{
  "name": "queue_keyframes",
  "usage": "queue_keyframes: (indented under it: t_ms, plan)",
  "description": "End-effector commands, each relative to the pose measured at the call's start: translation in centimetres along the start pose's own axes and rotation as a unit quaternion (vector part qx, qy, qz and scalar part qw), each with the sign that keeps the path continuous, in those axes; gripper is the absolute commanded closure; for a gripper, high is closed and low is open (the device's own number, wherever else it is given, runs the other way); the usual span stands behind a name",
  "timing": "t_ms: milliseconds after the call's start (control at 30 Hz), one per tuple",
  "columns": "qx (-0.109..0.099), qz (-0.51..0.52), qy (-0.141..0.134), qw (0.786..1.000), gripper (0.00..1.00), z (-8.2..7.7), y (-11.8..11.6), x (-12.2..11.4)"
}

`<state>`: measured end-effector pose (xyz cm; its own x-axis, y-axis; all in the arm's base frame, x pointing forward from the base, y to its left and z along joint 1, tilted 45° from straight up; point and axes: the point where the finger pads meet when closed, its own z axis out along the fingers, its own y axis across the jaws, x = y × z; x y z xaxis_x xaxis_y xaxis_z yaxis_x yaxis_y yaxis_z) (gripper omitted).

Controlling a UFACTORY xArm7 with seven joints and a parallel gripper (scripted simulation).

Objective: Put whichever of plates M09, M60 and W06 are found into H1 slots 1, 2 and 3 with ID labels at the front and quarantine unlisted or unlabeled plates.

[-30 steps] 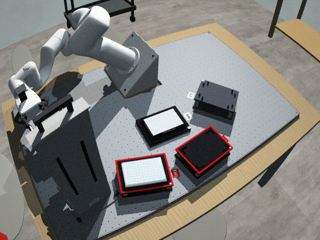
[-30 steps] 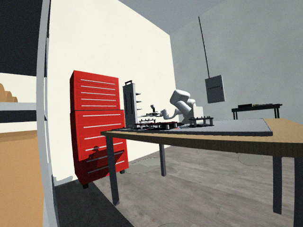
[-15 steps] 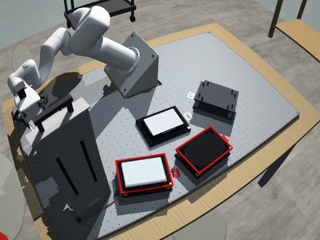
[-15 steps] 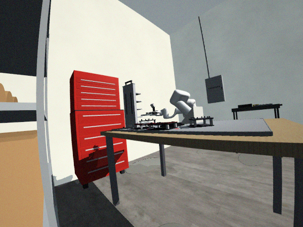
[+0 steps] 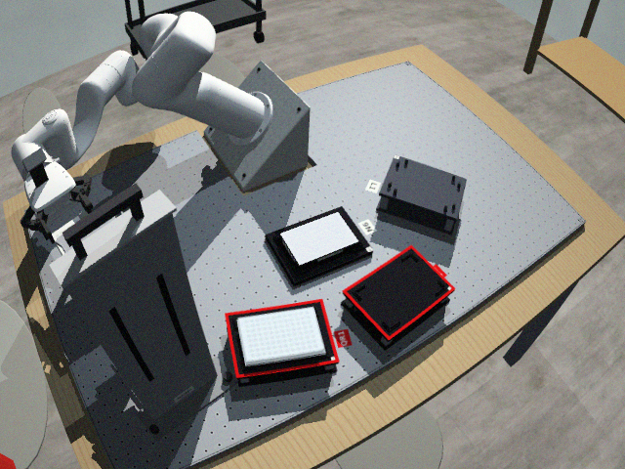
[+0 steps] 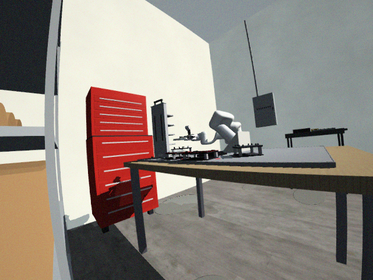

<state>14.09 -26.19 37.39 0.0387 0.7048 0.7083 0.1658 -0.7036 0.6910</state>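
Note:
The plate hotel H1 [image 5: 132, 303] is a tall grey tower with a handle on top, at the deck's left; it also shows in the exterior view [image 6: 159, 129], with its shelf ends sticking out to the right. My gripper [image 5: 53, 206] is at the hotel's open side, shut on a plate [image 6: 184, 137]. It holds the plate level in the air just outside the shelves, at about the height of the lower middle shelves. In the top view the hotel top mostly hides this plate. I cannot read any label.
A white plate [image 5: 318, 236] lies on the black nest N6. A red-framed quarantine nest holds a white well plate [image 5: 280, 337]. The other red-framed nest [image 5: 398, 291] is empty. The landing nest L1 [image 5: 421, 193] is empty. The arm's base block [image 5: 265, 128] stands behind.

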Motion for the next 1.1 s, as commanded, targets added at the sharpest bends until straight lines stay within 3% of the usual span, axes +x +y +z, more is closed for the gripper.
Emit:
queue_keyframes:
  t_ms: [0, 1067]
  plan:
    - [0.0, -0.001, -0.001, 1.0, 1.0, 0.0, 0.0, 0.5]
    - [0.0, -0.001, -0.001, 1.0, 1.0, 0.0, 0.0, 4.6]
